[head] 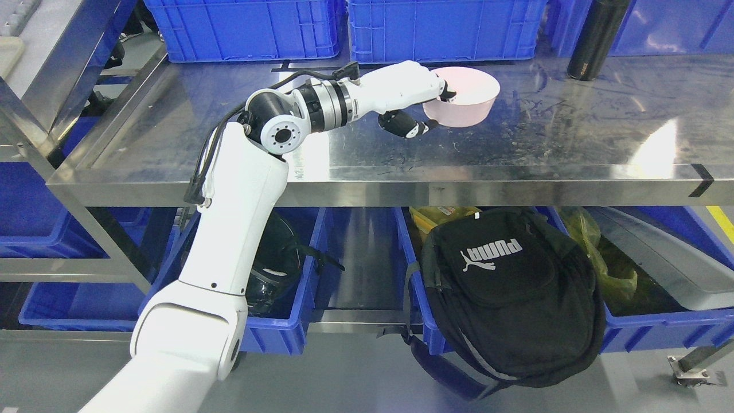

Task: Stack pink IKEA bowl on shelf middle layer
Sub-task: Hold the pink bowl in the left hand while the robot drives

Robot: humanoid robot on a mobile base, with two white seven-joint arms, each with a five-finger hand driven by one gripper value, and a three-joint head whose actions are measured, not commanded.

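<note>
A pink bowl (467, 97) is held upright at the steel shelf (573, 143), toward its middle. My left hand (430, 109) reaches in from the lower left and is shut on the bowl's left rim: the upper fingers (447, 93) hook over the rim and the thumb (410, 125) presses against the outside wall below. Whether the bowl rests on the shelf or hangs just above it is unclear. No second pink bowl shows. The right arm is out of view.
Blue crates (441, 28) line the back of the shelf. A black bottle (593, 40) stands at the back right. Below the shelf are more blue bins (275, 332), a black backpack (510, 298) and a yellow bag (602, 258).
</note>
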